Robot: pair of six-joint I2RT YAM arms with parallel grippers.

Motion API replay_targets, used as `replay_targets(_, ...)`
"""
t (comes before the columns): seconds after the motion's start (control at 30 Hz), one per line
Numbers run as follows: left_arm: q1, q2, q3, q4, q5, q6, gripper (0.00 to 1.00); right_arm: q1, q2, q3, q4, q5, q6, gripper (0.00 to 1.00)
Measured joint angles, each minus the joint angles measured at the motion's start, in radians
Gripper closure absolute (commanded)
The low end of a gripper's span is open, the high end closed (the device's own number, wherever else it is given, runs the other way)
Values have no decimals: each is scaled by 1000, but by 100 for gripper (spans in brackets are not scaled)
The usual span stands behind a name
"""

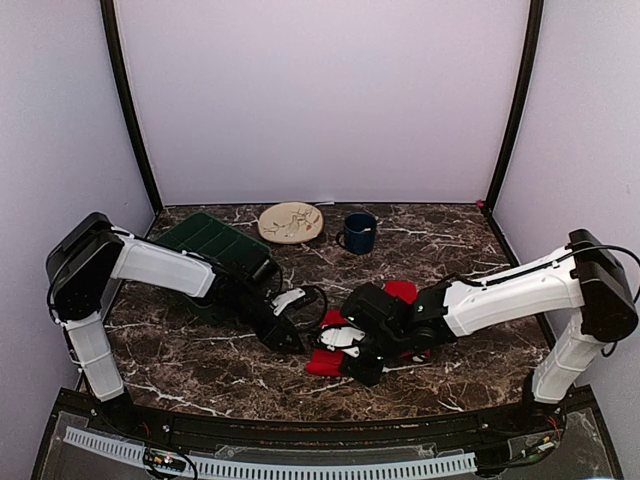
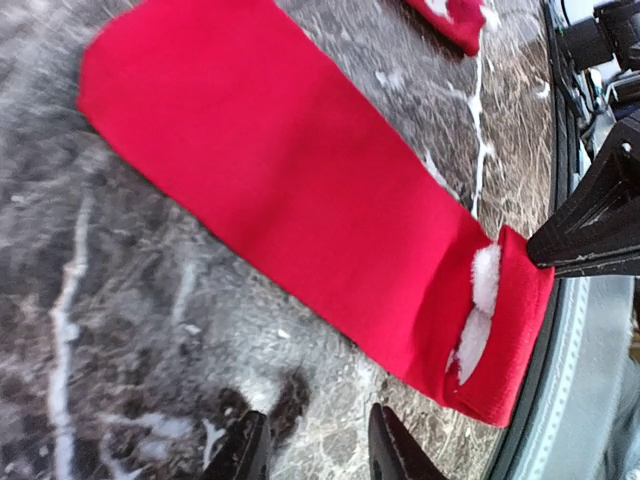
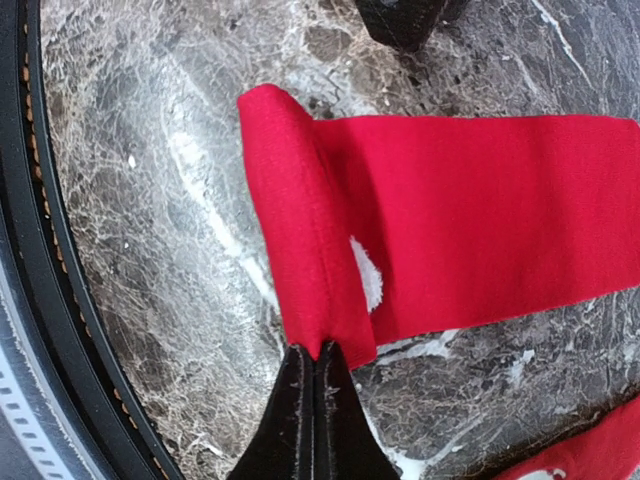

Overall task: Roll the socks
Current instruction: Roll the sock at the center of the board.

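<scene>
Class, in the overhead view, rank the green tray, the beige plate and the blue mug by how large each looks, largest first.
1. green tray, largest, though the left arm hides part.
2. beige plate.
3. blue mug, smallest.
All sit similarly far back, so nearness barely matters.

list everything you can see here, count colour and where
socks: two, red with white marks, near centre; one flat with its near end folded over, the other beside it
tray: one, dark green, back left
plate: one, beige, back centre
mug: one, dark blue, right of the plate
table: one, dark marble
left arm, right arm: white and black, reaching in from each side
left tool: black, open, beside the flat sock
right tool: black, shut, tips at the folded end
</scene>
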Motion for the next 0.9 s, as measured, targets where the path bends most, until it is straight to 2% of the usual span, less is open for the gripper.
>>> replay_targets(0.4, -13, -198, -206, 277, -89, -93, 65, -92, 94, 71, -92, -220, -1, 100)
replay_targets(0.9, -158, -370, -345, 414, -232, -89, 67, -180, 115, 89, -120, -424, 16, 100)
